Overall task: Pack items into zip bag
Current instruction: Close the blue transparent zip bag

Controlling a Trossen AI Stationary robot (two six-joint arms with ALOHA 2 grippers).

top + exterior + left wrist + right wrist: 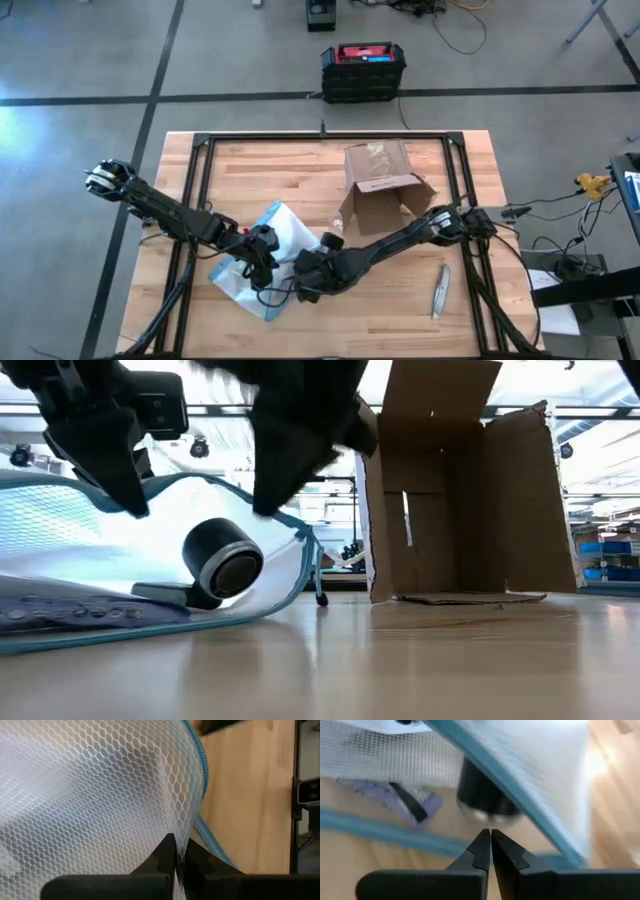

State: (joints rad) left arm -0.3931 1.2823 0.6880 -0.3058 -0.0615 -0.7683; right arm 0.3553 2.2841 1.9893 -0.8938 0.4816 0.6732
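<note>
A workshop or robotics lab is showing here. A pale butcher-block wooden desk (400,310) with a black metal frame (325,138) is standing on a grey concrete floor (90,60) crossed by dark taped lines. A black-and-red equipment case (362,70) and loose cables (455,25) are lying behind it. Beyond the desk, the low view is showing ceiling beams and blue storage bins (608,560) on racks.

Left gripper (176,851) fingers pinching mesh-patterned zip bag (90,795), wooden table (250,795) beside
</note>
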